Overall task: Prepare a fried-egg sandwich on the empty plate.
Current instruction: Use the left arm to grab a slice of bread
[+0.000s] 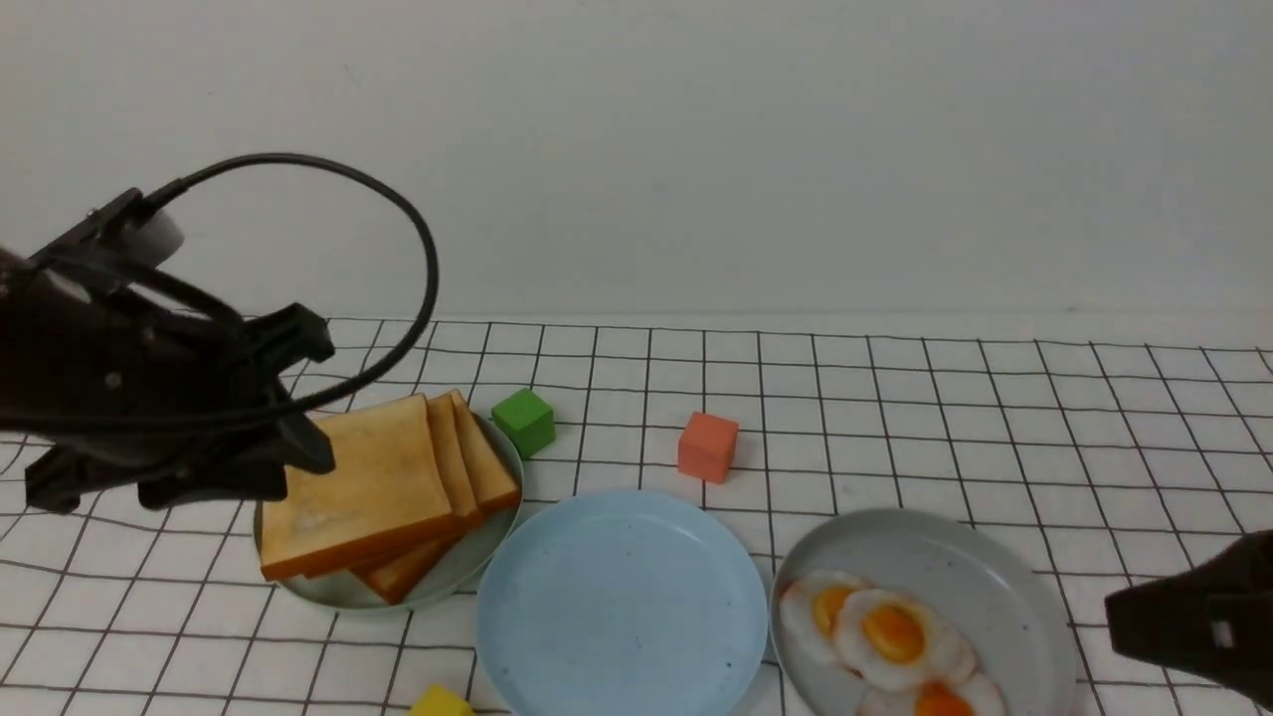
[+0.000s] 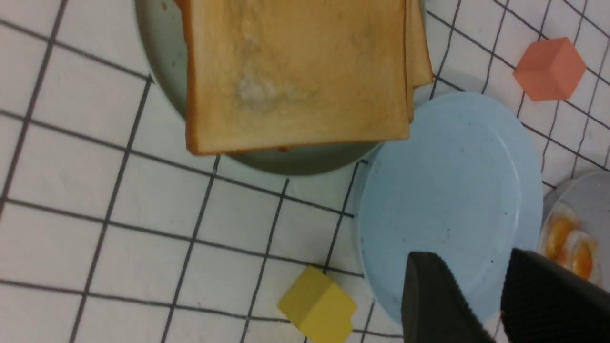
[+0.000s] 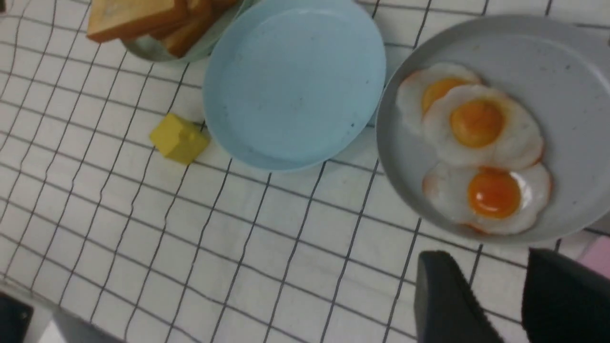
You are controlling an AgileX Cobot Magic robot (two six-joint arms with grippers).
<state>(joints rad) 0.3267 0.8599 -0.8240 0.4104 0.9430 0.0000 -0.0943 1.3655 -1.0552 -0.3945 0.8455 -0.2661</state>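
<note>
left gripper [image 2: 472,259] partly open, empty, near toast slices [image 1: 368,487] | right gripper [image 3: 486,259] partly open, empty, near fried eggs [image 1: 890,631] | light blue plate [image 1: 617,597] between them, table's [image 1: 995,418] near edge

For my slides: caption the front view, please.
Left gripper poised at the toast stack; light blue plate empty; fried eggs on the grey plate.

— What did the front view lose?

— My left arm [image 1: 129,398] covered a left corner of the toast stack [image 1: 373,487] and the rim of the green plate [image 1: 457,572] behind it. My right claw [image 1: 1129,615] ran off the right edge. The bottom edge cut the yellow block [image 1: 440,702], the grey plate [image 1: 955,557] and the nearest egg [image 1: 935,699].

— And at the wrists?

— A pink thing [image 3: 595,257] sat half off the right wrist view; I couldn't tell what it was.
</note>
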